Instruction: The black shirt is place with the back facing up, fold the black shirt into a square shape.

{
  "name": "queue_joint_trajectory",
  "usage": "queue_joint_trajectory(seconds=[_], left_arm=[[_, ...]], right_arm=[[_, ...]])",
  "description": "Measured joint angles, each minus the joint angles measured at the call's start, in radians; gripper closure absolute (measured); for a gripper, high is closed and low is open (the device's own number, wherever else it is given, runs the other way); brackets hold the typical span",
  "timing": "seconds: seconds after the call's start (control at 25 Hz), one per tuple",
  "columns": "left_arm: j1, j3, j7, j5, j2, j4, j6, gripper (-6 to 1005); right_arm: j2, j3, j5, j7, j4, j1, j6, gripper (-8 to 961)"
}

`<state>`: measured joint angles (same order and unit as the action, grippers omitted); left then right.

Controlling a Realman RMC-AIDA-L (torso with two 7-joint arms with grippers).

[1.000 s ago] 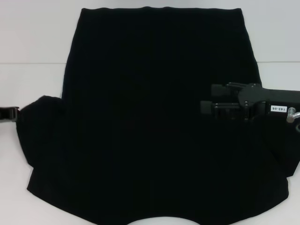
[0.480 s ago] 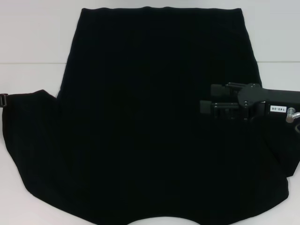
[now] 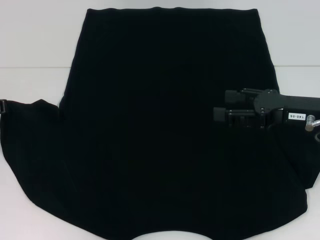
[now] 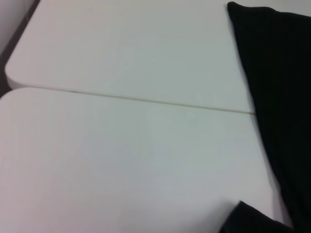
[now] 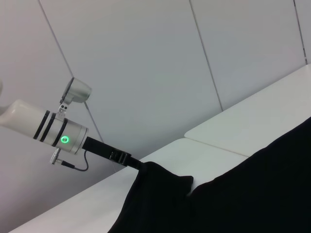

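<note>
The black shirt [image 3: 165, 130] lies spread over the white desk [image 3: 35, 45], covering most of its middle and reaching from near the far edge to the near edge, where a curved gap, probably the neckline, shows at the edge of the head view. One sleeve is drawn out toward the desk's left edge, and the left hand [image 3: 3, 107] sits at that sleeve's tip. In the right wrist view the sleeve end rises in a small peak to that hand, so it appears clamped on the cloth and lifting it a little off the desk, though the fingers themselves are too small to see.

The right hand [image 3: 222, 114] hangs over the right part of the shirt, pointing toward the desk's middle. Its fingers are wide apart, but, black as they are against black fabric, I cannot tell whether it touches the cloth.

The shirt looks light, soft and limp: it will drape and sag wherever it is lifted, and it may drag or bunch over the smooth desk instead of folding cleanly. The best holds are likely at edges and corners, namely sleeve ends, shoulders and hem corners, pinched through a single layer.

A small white label on the right arm reads "140-06", as far as I can make out; the shirt shows no print.
</note>
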<state>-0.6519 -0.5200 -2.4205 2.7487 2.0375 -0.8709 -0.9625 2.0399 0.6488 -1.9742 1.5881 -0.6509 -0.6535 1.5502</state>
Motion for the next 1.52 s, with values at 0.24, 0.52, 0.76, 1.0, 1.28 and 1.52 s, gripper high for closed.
queue_joint_trajectory(seconds=[0.24, 0.52, 0.76, 1.0, 1.28, 1.52], left_arm=[[0.000, -0.002, 0.001, -0.009, 0.002, -0.031, -0.112, 983], [0.004, -0.004, 0.061, -0.138, 0.026, -0.140, -0.313, 982], [-0.012, -0.050, 0.090, -0.269, 0.066, -0.145, -0.369, 983], [-0.015, -0.131, 0.125, -0.411, 0.110, -0.096, -0.368, 982], [-0.010, -0.173, 0.171, -0.454, 0.108, -0.030, -0.332, 915], [0.015, -0.169, 0.208, -0.467, 0.087, -0.069, -0.349, 756]], right_arm=[[0.000, 0.000, 0.000, 0.003, -0.004, 0.001, 0.006, 63], [0.000, 0.000, 0.000, 0.001, -0.006, 0.007, 0.008, 64], [0.002, 0.000, 0.000, -0.002, -0.003, 0.012, 0.010, 65], [0.004, -0.001, 0.000, -0.003, -0.007, 0.018, 0.011, 65], [-0.003, -0.034, 0.000, 0.009, -0.009, 0.019, 0.012, 66], [-0.022, -0.093, 0.000, 0.031, -0.009, 0.021, 0.029, 67]])
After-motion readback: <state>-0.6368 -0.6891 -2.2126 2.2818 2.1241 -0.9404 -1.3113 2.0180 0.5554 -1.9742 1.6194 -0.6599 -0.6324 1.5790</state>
